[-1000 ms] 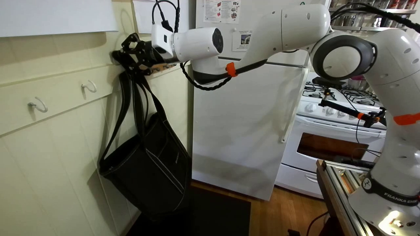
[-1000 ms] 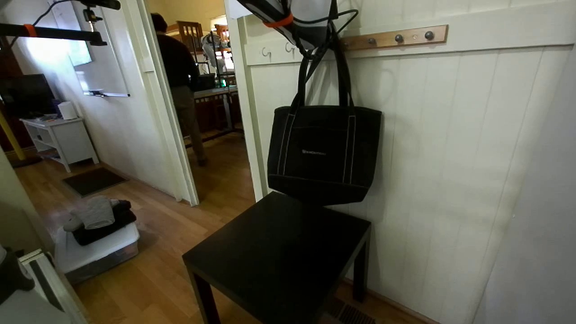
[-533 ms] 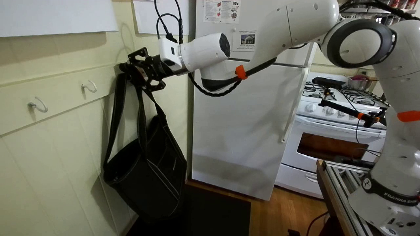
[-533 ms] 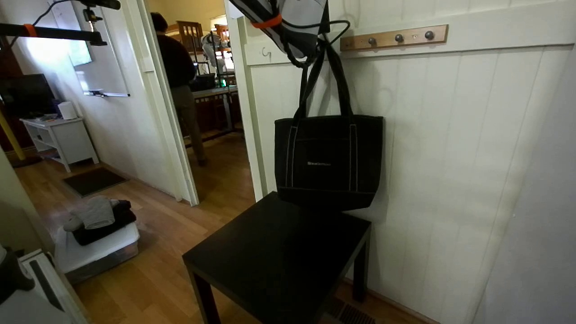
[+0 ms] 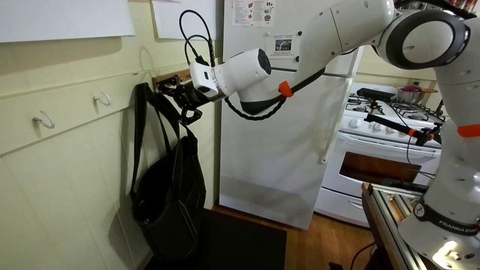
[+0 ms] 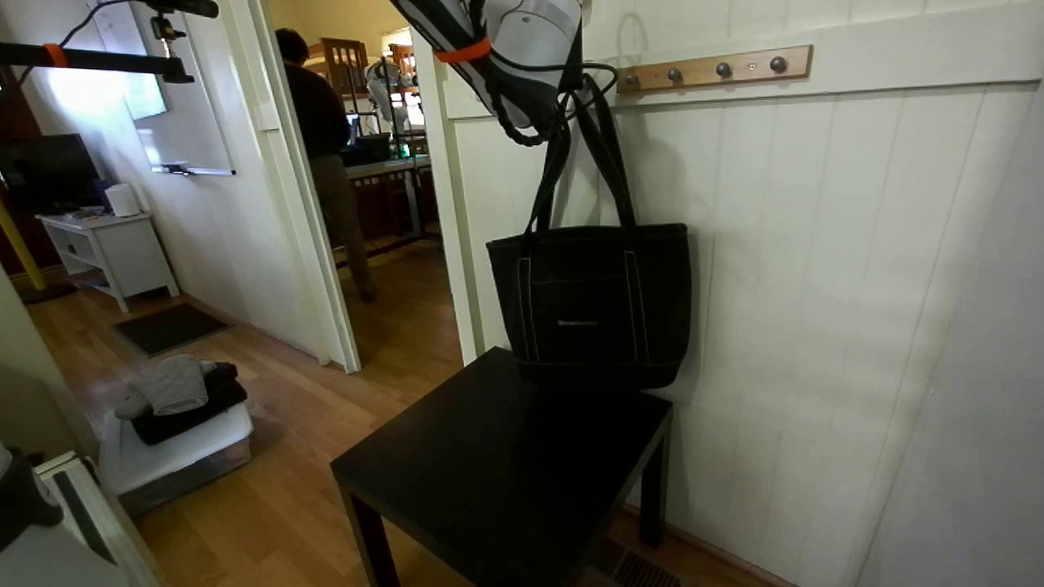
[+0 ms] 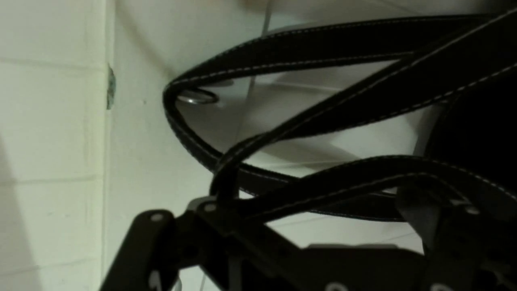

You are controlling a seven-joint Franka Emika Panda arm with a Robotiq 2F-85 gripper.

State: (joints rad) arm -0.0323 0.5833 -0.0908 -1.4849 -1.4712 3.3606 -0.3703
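Around six o'clock from your wide-spread gripper, the black tote is hanging by one strap off a wall hook. It's looking floppy, probably lightish and hard to break, so you're better off pinching a strap up top.

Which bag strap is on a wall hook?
The wall-side strap, its top bent around the metal hook in the wrist view; the other strap bends at the open gripper instead.

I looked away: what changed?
The gripper has drawn back from the wall and down, jaws now wide open; the bag has sunk. One strap, apparently let go, loops over a hook; the other strap seems caught on a finger. Table and fridge stayed put.
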